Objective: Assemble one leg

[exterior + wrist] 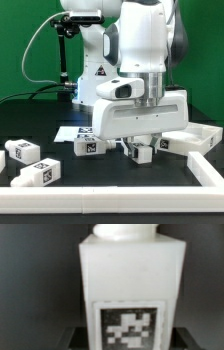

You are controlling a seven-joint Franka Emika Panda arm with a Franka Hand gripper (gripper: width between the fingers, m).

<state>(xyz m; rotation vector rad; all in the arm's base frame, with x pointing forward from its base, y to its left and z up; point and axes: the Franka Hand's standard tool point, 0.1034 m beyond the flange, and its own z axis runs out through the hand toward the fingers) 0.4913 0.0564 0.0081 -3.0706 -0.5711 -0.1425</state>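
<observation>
My gripper [138, 153] reaches down to the black table at the middle of the exterior view and is shut on a leg [142, 151], a small white block with a black-and-white tag. In the wrist view that leg [130, 280] fills the picture, with its tag near the jaws and a rounded white knob at its far end. My gripper [128, 341] shows there only as dark fingers [76, 337] on either side of the leg. Three more legs lie at the exterior view's left [22, 152], [38, 172], [88, 146], and another [176, 143] lies just left of my gripper.
A large flat white rimmed tray-like piece [207, 136] lies at the exterior view's right. A long white bar [100, 201] runs along the front and turns up at the right. The marker board [70, 131] lies behind the legs. The arm's base stands at the back.
</observation>
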